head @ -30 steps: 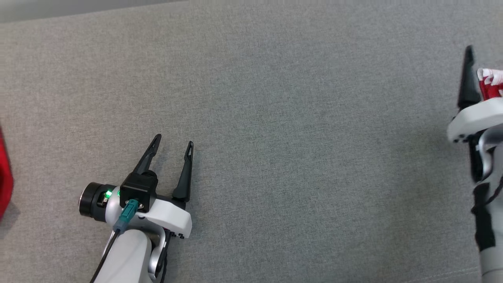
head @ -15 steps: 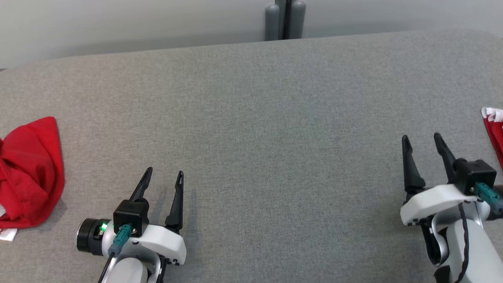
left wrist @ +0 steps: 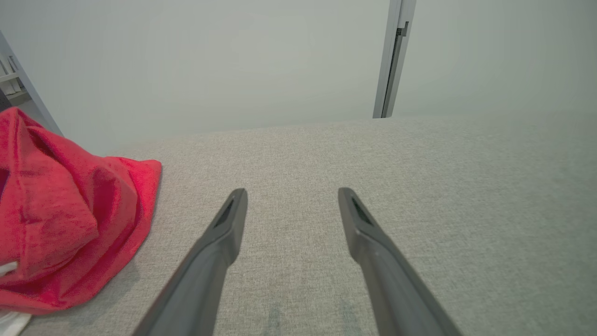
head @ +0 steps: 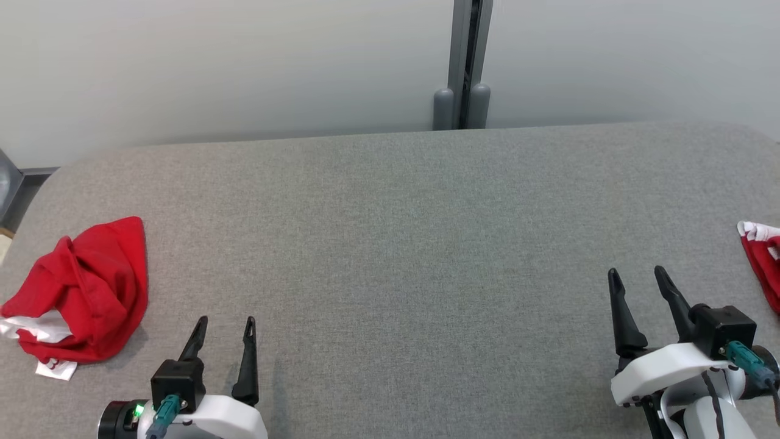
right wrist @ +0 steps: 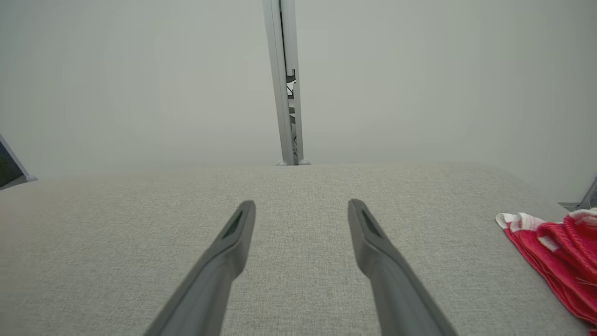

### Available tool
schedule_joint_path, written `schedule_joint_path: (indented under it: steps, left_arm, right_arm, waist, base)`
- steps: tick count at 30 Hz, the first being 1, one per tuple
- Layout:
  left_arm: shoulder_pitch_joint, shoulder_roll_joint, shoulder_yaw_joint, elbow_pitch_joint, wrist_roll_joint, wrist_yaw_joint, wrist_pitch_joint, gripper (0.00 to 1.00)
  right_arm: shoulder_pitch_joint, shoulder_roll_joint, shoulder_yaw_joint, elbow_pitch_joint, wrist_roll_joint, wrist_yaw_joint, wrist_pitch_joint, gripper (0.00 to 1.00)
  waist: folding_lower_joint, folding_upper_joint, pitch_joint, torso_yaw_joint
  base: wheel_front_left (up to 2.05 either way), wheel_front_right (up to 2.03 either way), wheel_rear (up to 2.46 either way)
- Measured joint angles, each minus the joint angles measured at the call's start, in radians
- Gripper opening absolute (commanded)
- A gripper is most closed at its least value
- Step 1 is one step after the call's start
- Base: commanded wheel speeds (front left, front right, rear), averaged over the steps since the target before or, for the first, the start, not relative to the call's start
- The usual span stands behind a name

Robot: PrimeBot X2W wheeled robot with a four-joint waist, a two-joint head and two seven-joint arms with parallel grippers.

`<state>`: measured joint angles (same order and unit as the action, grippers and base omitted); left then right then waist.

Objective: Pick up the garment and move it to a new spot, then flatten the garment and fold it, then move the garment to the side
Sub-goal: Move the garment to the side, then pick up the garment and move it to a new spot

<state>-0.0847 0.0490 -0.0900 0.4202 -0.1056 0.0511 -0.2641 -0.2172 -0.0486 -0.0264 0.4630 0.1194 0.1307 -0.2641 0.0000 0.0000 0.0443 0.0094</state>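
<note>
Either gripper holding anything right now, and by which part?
Nothing is held. The left gripper and right gripper are both open over the grey surface; the red garment lies apart, beside the left one.

The red fabric garment with white trim (head: 766, 268) at three o'clock runs off the edge; print on the small white tag (head: 55, 369) at eight o'clock is unreadable.

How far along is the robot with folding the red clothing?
Possibly done: a red cloth with white trim lies at the right edge of the grey fabric table, maybe set aside; whether it is folded I cannot tell. In hand: nothing; the left gripper and right gripper are open and empty. To do: the crumpled red garment on the left, neither flattened nor folded.
</note>
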Motion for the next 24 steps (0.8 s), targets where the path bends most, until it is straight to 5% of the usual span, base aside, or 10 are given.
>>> schedule_joint_path:
  steps: [24]
  left_arm:
    - [0.058,0.000,0.052,0.007,-0.018,0.004,0.000,1.00]
  right_arm:
    - [0.082,0.000,0.018,-0.031,0.038,0.000,0.000,1.00]
  waist:
    - [0.0000,0.0000,-0.059,0.017]
  base:
    - [0.00,0.00,0.00]
